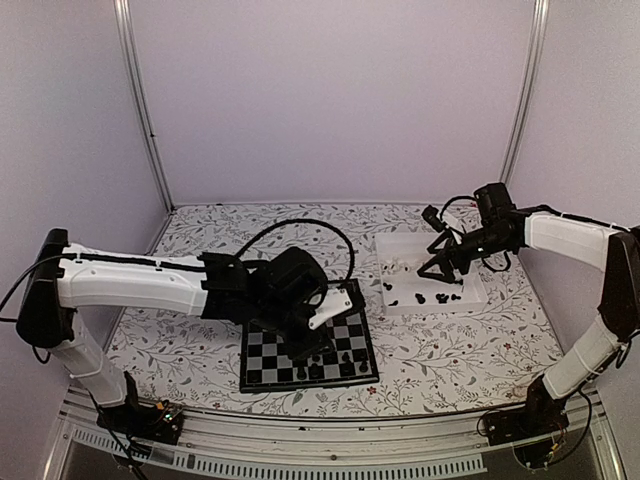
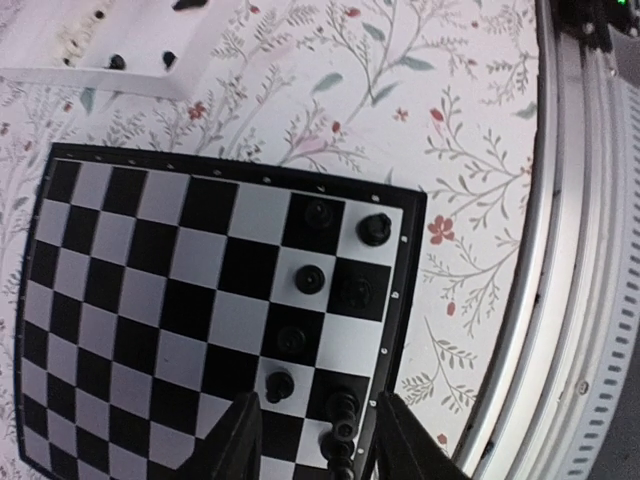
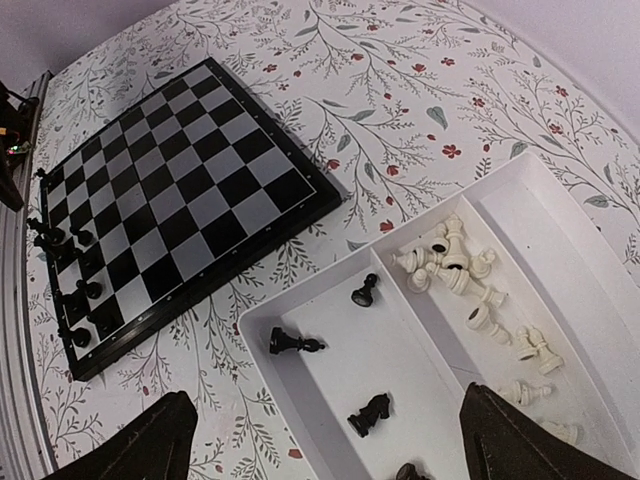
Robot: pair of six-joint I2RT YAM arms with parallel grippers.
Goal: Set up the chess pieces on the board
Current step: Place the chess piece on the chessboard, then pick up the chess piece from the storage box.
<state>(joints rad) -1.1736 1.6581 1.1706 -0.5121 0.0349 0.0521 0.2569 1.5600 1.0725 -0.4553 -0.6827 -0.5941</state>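
The board (image 1: pixel 265 365) lies front centre, with several black chess pieces (image 1: pixel 335 362) along its near right side. In the left wrist view the board (image 2: pixel 150 300) has black pieces (image 2: pixel 309 279) in its two right-hand columns. My left gripper (image 1: pixel 318 345) hovers over them, open. Its jaws (image 2: pixel 320 445) are well above the black pieces, around none of them. My right gripper (image 1: pixel 437 272) is wide open and empty above the tray (image 3: pixel 335 450). Below it lie a black pawn (image 3: pixel 364 291), a bishop (image 3: pixel 295 344) and a knight (image 3: pixel 369 414).
The white tray (image 1: pixel 482 285) sits right of the board. Its near compartment (image 3: pixel 290 297) holds the loose black pieces. The other holds several white pieces (image 3: pixel 455 265). A black cable (image 1: pixel 300 228) arches behind the left arm. A metal rail (image 2: pixel 570 250) runs close to the board's near edge.
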